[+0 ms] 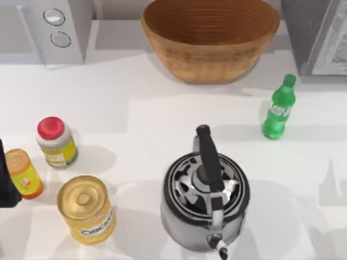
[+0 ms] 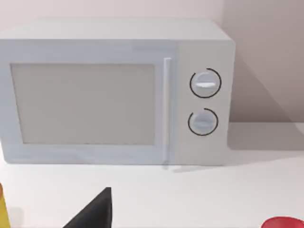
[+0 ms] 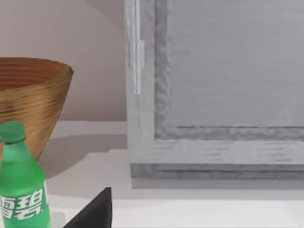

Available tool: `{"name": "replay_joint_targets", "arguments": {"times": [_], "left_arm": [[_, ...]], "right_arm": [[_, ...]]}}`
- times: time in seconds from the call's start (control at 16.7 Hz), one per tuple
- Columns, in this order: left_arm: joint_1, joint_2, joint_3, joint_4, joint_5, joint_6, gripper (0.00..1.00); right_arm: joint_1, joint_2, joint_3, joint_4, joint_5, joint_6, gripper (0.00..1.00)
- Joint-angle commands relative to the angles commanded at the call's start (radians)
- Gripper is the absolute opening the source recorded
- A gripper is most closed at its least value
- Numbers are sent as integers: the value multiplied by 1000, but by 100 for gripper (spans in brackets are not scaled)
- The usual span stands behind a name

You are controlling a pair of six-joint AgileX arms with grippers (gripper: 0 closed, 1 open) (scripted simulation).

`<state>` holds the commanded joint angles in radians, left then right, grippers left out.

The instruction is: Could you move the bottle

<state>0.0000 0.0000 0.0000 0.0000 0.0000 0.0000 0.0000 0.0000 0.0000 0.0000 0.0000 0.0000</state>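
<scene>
The bottle (image 1: 278, 108) stands upright on the table (image 1: 152, 116) at the right side, well right of the kettle (image 1: 205, 200) and in front of the wicker basket (image 1: 210, 38), apart from both. In the right wrist view the bottle (image 3: 21, 190) stands near the basket (image 3: 33, 99), beside a grey cabinet (image 3: 213, 85). The left arm (image 1: 6, 179) sits at the left edge, just beside the orange bottle (image 1: 24, 173). The red-capped jar (image 1: 56, 142) and the yellow can (image 1: 87, 208) stand nearby. The left wrist view faces the microwave (image 2: 114, 92). Neither end effector's opening can be told.
</scene>
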Motion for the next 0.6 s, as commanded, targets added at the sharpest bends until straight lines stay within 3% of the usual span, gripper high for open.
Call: {"name": "replay_joint_targets", "arguments": {"times": [0.3, 0.6], "left_arm": [[0, 0, 0, 0, 0, 0, 100], [0, 0, 0, 0, 0, 0, 100]], "right_arm": [[-1, 62, 4, 41, -38, -11, 100], [-19, 371, 51, 236, -189, -54, 100]]}}
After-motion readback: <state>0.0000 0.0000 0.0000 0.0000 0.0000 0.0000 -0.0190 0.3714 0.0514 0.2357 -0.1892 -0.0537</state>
